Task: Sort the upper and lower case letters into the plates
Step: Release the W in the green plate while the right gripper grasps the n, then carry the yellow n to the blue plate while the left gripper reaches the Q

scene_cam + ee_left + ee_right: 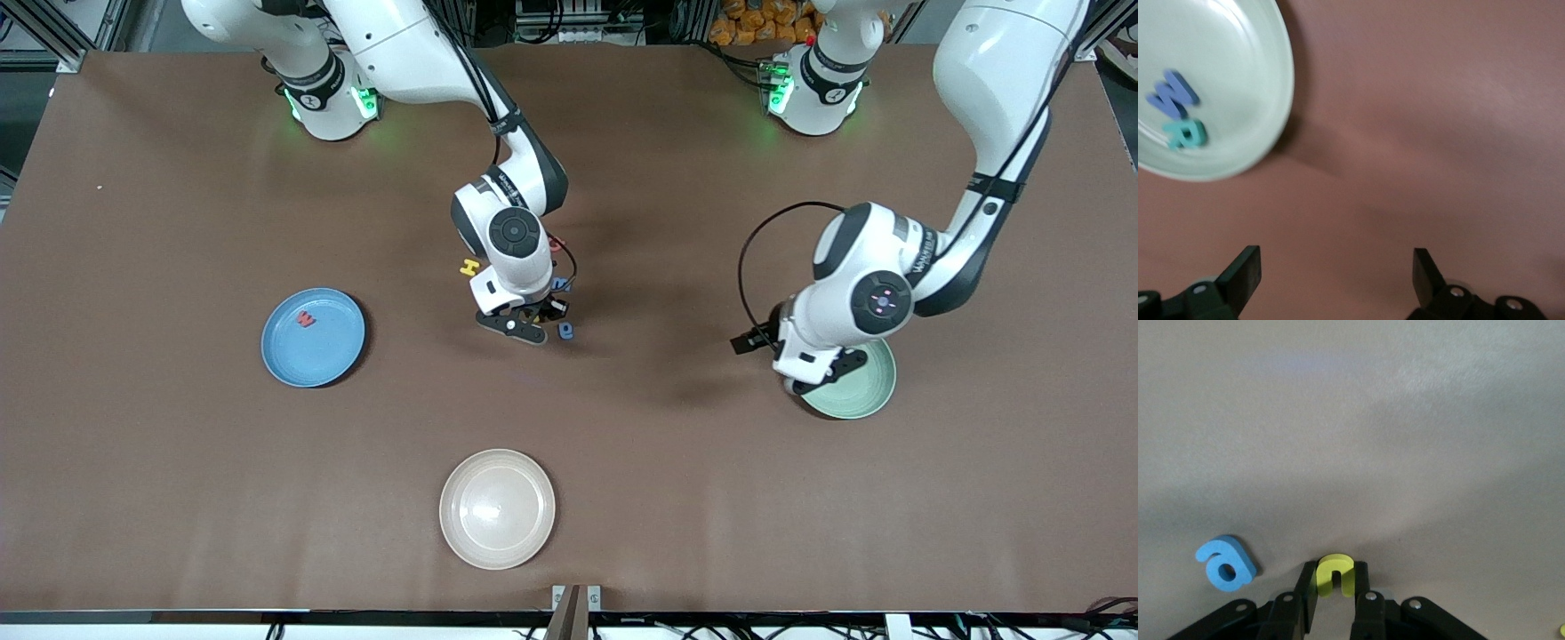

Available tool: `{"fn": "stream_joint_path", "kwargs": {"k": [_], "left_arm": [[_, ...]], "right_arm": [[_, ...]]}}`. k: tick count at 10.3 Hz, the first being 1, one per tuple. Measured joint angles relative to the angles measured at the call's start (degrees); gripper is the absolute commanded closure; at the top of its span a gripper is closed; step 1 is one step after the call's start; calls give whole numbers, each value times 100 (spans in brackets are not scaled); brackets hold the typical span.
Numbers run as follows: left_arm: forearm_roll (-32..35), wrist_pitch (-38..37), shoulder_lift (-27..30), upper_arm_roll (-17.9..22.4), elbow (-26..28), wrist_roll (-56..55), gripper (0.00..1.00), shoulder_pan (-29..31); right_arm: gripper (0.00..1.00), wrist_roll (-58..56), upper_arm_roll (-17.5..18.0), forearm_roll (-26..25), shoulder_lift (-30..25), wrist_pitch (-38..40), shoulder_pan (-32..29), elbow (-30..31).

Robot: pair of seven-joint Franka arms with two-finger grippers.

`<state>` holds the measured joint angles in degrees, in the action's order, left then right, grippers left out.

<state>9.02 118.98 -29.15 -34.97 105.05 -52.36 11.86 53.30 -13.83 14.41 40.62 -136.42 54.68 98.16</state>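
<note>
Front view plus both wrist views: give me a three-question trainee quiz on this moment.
1. True or false: the right tool is shut on a yellow letter.
2. Which letters lie in the green plate? A) a blue one and a teal one B) two red ones C) none
3. Fill in: the red letter lies in the ___ plate.

Key
1. True; its fingers pinch the yellow letter on the table, beside a blue letter.
2. A; the blue letter and the teal letter. The left tool is open above the table beside that plate.
3. blue.
</note>
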Motion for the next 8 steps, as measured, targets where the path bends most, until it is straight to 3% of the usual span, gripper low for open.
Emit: {"fn": "stream_joint_path", "kwargs": {"k": [2,6,8], "left_arm": [[-2,-13,-5,-112,3,-443,0,-113],[-191,-8,-92,-135,-87,-970,0,-654],[-207,1,-166,-142,-293,-1241,0,-1114]], "right_arm": [[100,-233,-122,0,-190,38,-181,-38],[100,-1550,-243,-7,-889,812,-1383,-54],[100,-2332,-590,-8,-939,1012,-1780,-30]]}}
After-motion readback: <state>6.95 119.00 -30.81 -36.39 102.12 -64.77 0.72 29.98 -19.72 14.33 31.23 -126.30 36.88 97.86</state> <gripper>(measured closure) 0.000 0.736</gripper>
